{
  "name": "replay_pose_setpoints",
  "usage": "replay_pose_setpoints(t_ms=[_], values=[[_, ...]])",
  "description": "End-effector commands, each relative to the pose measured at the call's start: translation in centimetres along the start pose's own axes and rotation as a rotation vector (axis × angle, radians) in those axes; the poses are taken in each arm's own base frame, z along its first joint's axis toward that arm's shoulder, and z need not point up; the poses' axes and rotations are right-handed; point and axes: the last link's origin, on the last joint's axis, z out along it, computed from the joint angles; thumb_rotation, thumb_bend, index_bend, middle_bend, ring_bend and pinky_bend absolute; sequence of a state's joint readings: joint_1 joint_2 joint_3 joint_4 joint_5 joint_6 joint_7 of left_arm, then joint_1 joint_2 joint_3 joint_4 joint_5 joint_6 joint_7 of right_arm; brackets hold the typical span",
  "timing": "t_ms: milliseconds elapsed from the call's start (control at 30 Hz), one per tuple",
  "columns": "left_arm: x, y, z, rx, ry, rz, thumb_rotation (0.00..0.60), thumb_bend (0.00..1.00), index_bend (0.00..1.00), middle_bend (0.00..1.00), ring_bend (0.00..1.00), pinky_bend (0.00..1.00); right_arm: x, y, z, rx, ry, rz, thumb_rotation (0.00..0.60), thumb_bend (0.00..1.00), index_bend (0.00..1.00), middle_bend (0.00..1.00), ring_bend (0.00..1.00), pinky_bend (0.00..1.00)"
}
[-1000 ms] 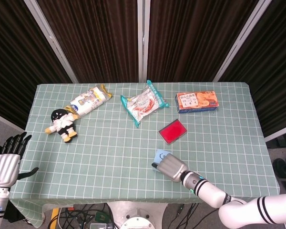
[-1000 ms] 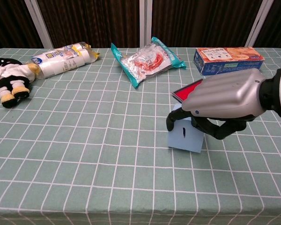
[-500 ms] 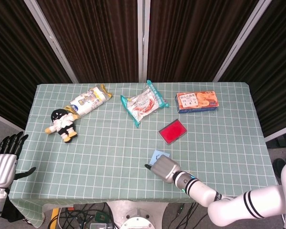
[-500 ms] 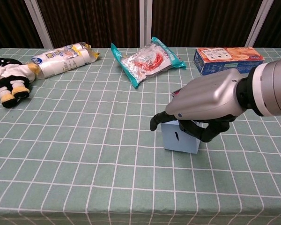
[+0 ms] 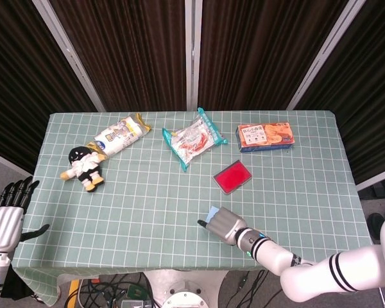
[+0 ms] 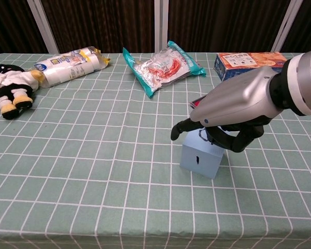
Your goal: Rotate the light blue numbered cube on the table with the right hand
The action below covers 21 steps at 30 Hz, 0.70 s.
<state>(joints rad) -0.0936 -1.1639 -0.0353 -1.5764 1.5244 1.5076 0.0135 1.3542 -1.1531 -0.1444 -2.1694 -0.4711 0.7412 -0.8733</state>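
Note:
The light blue numbered cube stands on the green checked tablecloth near the table's front edge, one corner turned toward the chest camera. My right hand lies over its top, fingers curled down on the cube's upper edges. In the head view the right hand covers nearly all of the cube; only a blue sliver shows. My left hand hangs beside the table's left edge, fingers apart and holding nothing.
A red flat case lies just behind the cube. An orange snack box, a clear snack bag, a wrapped roll pack and a small doll sit along the back and left of the table.
The cube has turned under my right hand, so a corner now faces the chest camera instead of a flat side. The hand shifted slightly right. The left hand barely moved.

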Motion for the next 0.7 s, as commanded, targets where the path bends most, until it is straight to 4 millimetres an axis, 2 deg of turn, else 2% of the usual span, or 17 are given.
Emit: replay_pose_setpoints(t_ms=[33,433,700], values=[[-0.01,0.01,-0.01,0.000,-0.002,-0.004,0.600,0.00,0.05,0.00,0.00,0.00,0.09,0.04,-0.21,0.002,-0.008,0.003,0.600,1.00,0.07,1.00,0.90,0.82],[-0.08,0.01,0.09,0.000,-0.008,-0.017,0.600,0.00,0.05,0.00,0.00,0.00,0.18,0.04,0.07,0.013,-0.060,-0.009,0.600,1.00,0.16,1.00,0.90,0.82],[-0.03,-0.05,0.17,0.000,-0.009,-0.017,0.600,0.00,0.05,0.00,0.00,0.00,0.53,0.17,0.26,0.011,-0.050,0.011,0.600,1.00,0.16,1.00,0.90,0.82]])
